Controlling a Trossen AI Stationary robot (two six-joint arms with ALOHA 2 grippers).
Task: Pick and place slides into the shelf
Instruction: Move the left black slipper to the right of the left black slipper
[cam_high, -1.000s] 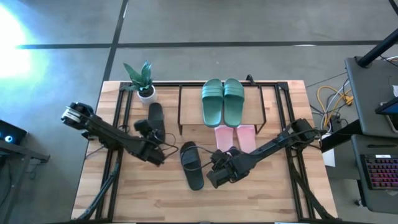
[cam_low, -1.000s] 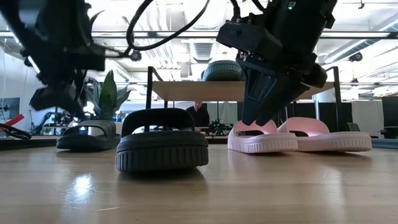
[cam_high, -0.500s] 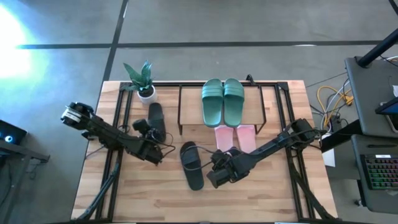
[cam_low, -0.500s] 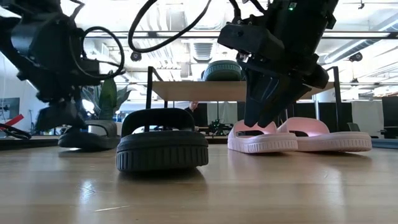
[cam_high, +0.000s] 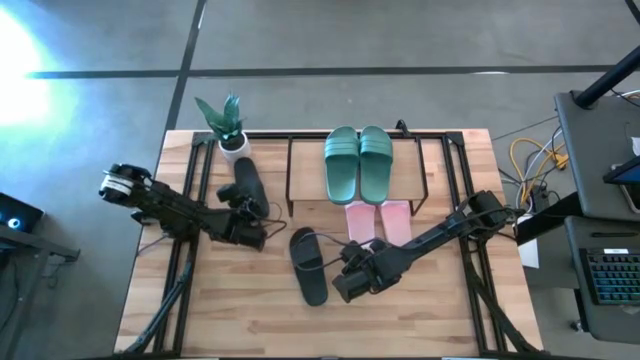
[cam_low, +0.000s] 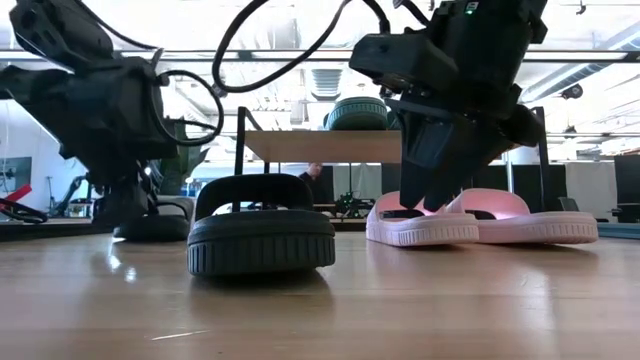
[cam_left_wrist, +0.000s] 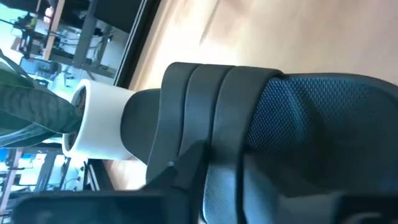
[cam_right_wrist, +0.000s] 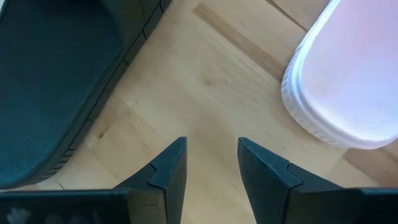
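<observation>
Nearest, black slide (cam_high: 309, 265) flat on table (cam_high: 420, 320); right gripper (cam_high: 352, 281) beside it, jaws apart, empty. Left gripper (cam_high: 246, 205) clamped on second black slide (cam_high: 247, 185) by potted plant (cam_high: 225, 125). Pink pair (cam_high: 380, 222) under shelf (cam_high: 305, 170), green pair (cam_high: 358, 162) on top.

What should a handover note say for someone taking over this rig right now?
Left gripper: at the black slide beside the plant pot; grip unconfirmed.
Right gripper: jaws open, empty, above bare table between the other black slide and the pink pair.
Done: green pair on the shelf top; pink pair below it.
Left: both black slides.
</observation>
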